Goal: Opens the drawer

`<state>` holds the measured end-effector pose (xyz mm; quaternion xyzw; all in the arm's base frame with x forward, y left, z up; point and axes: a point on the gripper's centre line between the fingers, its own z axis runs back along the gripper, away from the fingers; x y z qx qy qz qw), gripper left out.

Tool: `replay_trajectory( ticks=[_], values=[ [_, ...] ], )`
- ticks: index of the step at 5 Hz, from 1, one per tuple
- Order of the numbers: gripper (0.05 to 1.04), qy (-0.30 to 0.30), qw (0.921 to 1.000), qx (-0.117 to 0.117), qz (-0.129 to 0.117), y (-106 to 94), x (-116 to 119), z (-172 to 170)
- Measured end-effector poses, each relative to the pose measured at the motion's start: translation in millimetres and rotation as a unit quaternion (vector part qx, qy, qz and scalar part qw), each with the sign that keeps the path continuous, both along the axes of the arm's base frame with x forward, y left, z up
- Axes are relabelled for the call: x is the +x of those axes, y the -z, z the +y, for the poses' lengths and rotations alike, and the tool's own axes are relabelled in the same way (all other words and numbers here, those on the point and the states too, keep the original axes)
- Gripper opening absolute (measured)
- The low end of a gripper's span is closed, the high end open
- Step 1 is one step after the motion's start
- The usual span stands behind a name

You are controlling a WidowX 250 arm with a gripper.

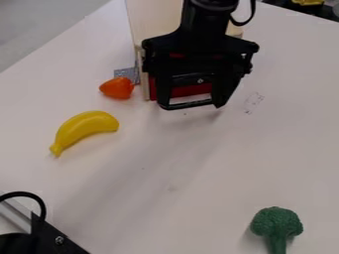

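One drawer (191, 91) behind parted fingers (227, 89)

A hand could pass between the banana (86, 128) and broccoli (277, 222), but an orange toy (117, 88) obstructs beside the wooden box (155, 21).

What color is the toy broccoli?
The toy broccoli is dark green all over, head and stalk alike; the camera view shows it best.

text: none readable | labels, brands, numbers, signs: none readable | faint dark marks (252, 101): on the desk (179, 213), in its upper right part in the camera view, too faint to tell whether writing or scuffs
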<state>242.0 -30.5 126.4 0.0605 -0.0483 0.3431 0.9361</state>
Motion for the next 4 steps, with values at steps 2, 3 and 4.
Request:
replay_trajectory(
  ticks=[2,3,4],
  values=[
    [0.999,-0.057,0.9979,-0.002,0.030,15.9,7.7,-4.1],
    [0.998,-0.150,0.9866,-0.009,0.064,30.9,28.3,-0.6],
    [0.999,-0.230,0.9709,-0.015,0.064,34.2,30.5,7.8]
  ],
)
